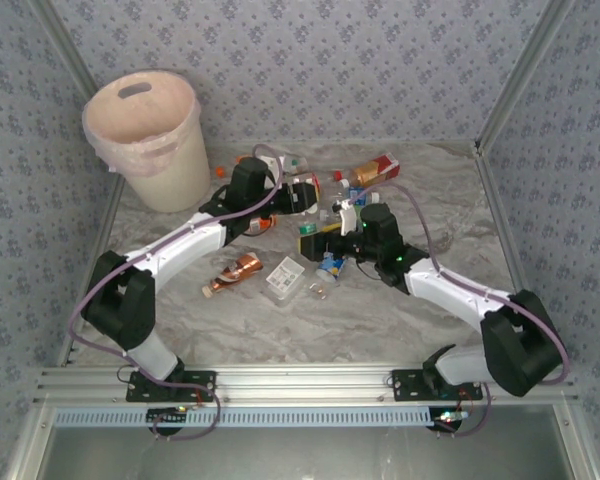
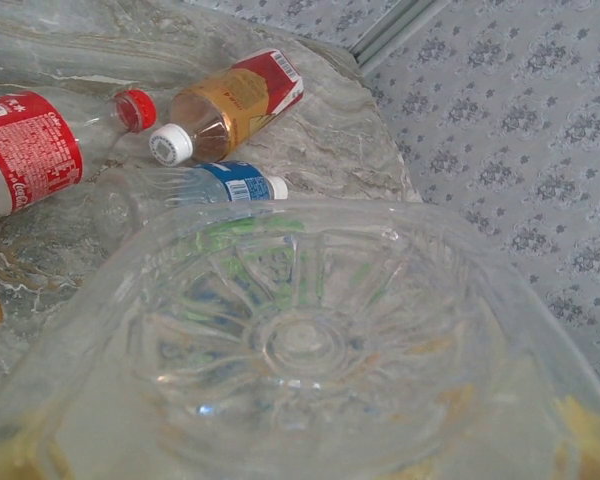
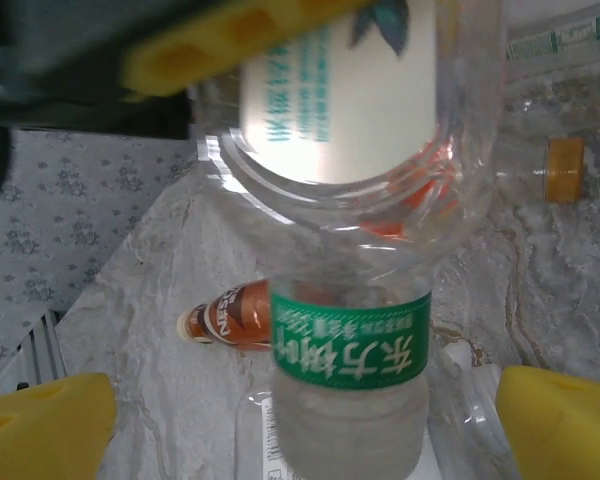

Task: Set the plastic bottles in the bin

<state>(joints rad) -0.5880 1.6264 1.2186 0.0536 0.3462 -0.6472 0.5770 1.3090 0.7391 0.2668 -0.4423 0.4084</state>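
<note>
A clear plastic bottle [image 3: 350, 360] with a green band and a white label hangs over the middle of the table [image 1: 307, 228]. My left gripper [image 1: 296, 196] is shut on its wide body; the bottle's ribbed base [image 2: 300, 340] sits right in front of the left wrist camera, and one yellow left finger [image 3: 230, 40] presses its side. My right gripper [image 3: 300, 425] is open around the narrow end, both yellow pads standing clear of it. The cream bin [image 1: 175, 175] stands at the far left. More bottles lie around, among them a copper one [image 1: 238, 270].
A clear tray [image 1: 285, 278] lies near the copper bottle [image 3: 230, 312]. Past the left gripper lie a red-labelled bottle [image 2: 30, 150], an amber bottle [image 2: 230, 105] and a blue-labelled one [image 2: 210, 188]. An orange-capped bottle [image 3: 560, 168] lies at the back left. Patterned walls close in the table.
</note>
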